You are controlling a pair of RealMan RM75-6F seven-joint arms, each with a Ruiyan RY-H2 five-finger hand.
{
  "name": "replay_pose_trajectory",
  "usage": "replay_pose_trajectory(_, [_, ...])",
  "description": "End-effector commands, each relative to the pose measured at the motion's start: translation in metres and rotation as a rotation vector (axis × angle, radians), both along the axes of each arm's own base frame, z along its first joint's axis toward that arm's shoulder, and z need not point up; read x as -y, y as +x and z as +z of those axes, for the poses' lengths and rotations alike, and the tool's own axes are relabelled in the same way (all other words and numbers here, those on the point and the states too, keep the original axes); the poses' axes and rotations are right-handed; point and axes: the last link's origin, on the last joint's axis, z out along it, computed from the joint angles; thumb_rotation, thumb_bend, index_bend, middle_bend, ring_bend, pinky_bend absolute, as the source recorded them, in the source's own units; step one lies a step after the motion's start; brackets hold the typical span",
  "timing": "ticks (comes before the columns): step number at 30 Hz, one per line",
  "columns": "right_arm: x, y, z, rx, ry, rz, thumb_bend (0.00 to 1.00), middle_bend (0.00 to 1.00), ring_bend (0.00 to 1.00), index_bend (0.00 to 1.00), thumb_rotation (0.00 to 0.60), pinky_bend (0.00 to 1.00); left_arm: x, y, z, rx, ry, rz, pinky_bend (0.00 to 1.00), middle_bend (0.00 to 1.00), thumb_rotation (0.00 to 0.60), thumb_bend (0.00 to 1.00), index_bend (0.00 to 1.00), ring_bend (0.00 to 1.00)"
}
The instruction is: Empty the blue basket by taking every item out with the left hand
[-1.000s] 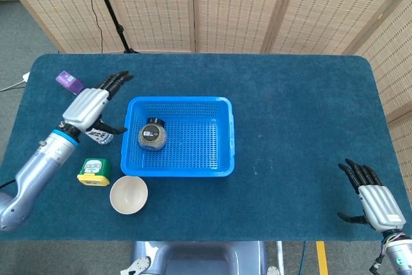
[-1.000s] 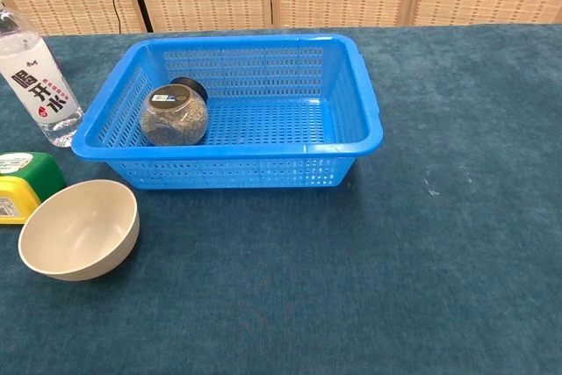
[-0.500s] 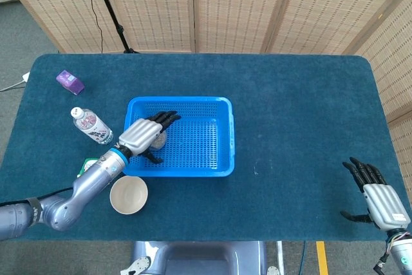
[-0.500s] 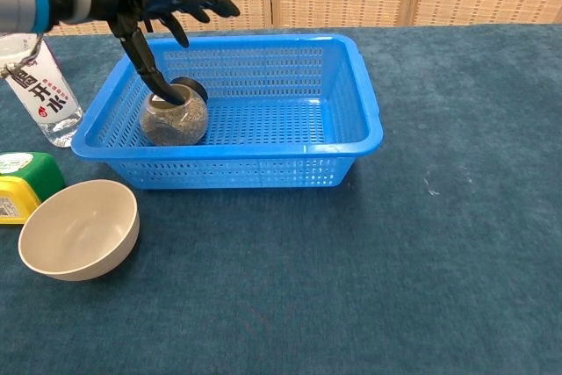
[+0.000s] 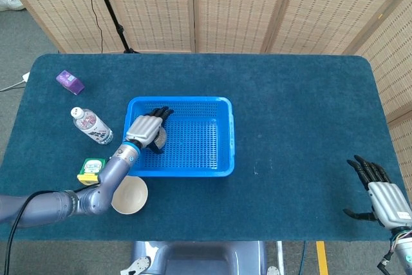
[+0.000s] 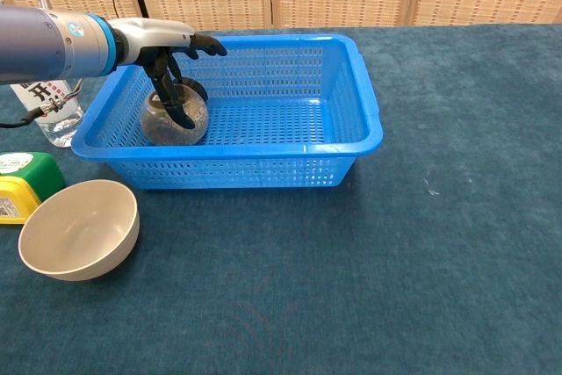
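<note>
Reaching into the blue basket [image 6: 263, 151] from its left side, the left hand [image 6: 162, 46] hangs over the jar [image 6: 176, 120], a round glass one with a dark lid that lies against the basket's left wall. In the chest view the dark fingers [image 6: 180, 107] stretch out open above the jar, the thumb hanging down beside it — whether the thumb touches it cannot be told from either view. From the head view the left hand [image 5: 147, 130] covers most of the jar, which shows only as a sliver beside it.

The basket [image 5: 222, 140] sits left of centre on the blue worktop [image 5: 302, 107]. Just outside its left wall stands a water bottle [image 6: 48, 103]; in front of that are a green-and-yellow container [image 6: 22, 183] and a beige bowl [image 6: 79, 227], the bowl near the basket's front left corner. A small purple box [image 5: 69, 82] lies well apart, toward the far left corner.

The right hand [image 5: 385, 192] hovers at the worktop's near right corner, fingers spread and holding nothing — well apart from the basket.
</note>
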Motion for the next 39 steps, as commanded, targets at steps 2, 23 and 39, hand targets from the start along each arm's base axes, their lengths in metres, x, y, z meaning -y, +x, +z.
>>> replay_pose_trajectory(2, [0.001,-0.001,-0.001,-0.002,0.005,-0.004,0.0,0.0,0.0,0.0,0.6,0.0,-0.006,-0.005,-0.003,-0.02,0.016,0.021,0.18,0.0,0.6,0.02,0.0,0.0])
replay_pose_trajectory(23, [0.002,-0.001,-0.002,-0.001,0.005,-0.011,0.0,0.0,0.0,0.0,0.6,0.0,-0.016,-0.006,-0.012,-0.037,0.019,0.069,0.54,0.27,0.6,0.12,0.27,0.3])
replay_pose_trajectory(39, [0.002,0.0,-0.001,0.002,-0.001,-0.012,0.0,0.0,0.0,0.0,0.6,0.0,-0.012,0.019,0.008,0.032,0.135,-0.019,0.7,0.54,0.6,0.37,0.61,0.53])
